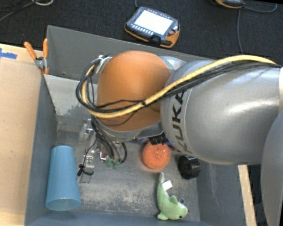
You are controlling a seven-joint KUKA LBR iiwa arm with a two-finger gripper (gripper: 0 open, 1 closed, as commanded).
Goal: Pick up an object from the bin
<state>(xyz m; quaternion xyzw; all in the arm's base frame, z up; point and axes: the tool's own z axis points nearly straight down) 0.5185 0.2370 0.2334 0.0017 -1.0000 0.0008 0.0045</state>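
Even bright light, soft glare on the silver arm

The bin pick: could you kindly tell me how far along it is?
Done: the hand is low in the bin, right beside the lying blue cup. Under way: nothing visibly held. Left: grasp and lift; the orange ball and green toy whale also lie on the floor.

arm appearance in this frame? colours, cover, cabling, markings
The arm is a thick, rounded silver-grey shell with black KUKA lettering on its side. A smooth orange dome cover sits at the wrist. Black and yellow cables run along the arm and loop over the dome. The gripper is a small bare-metal assembly with thin wires around it.
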